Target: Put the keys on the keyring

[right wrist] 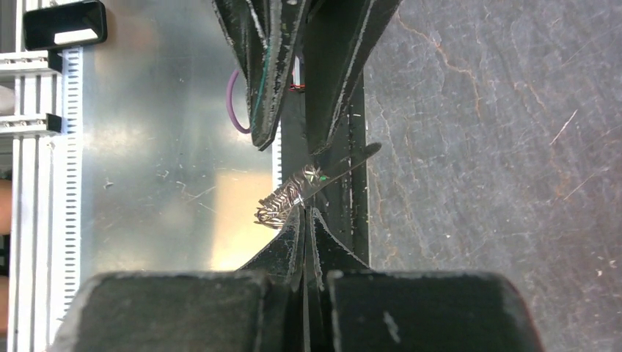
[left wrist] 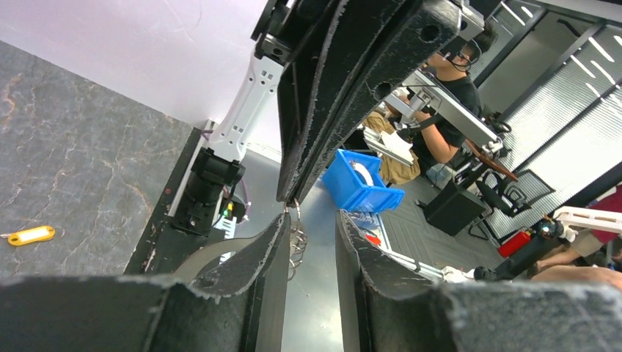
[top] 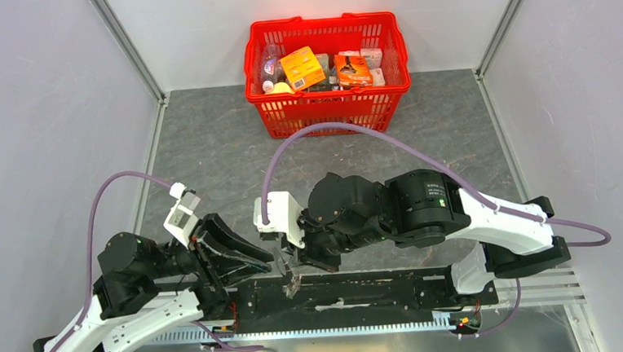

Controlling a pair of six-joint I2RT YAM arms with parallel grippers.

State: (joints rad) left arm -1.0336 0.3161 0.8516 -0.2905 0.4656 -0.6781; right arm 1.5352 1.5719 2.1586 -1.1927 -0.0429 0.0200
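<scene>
**Keyring pinched in right hand, near edge of counter**

Near edge, a little left of centre: both hands meet over the black strip that runs along that edge.

Right hand [right wrist: 303, 213]: fingers pressed together, no gap. They grip the keyring [right wrist: 282, 202] by its small metal rings, and the chain bunches out to one side of the tips. From above, the keyring hangs just below this hand, over the black strip.

A green speck [right wrist: 314, 174] sits at the ring, too small to identify.

Left hand [left wrist: 312, 220]: tips face the right hand's tips, nearly touching. Its fingers stand apart with a narrow gap. The chain dangles in that gap, close against one finger. Contact cannot be told, and no grip is visible.

Yellow key [left wrist: 29, 235]: lies flat on the grey counter [left wrist: 81, 154], well apart from both hands. It shows only in the left wrist view.

Far edge, centre: red basket [top: 329, 114] packed with boxes and bottles, well apart from the arms.
</scene>
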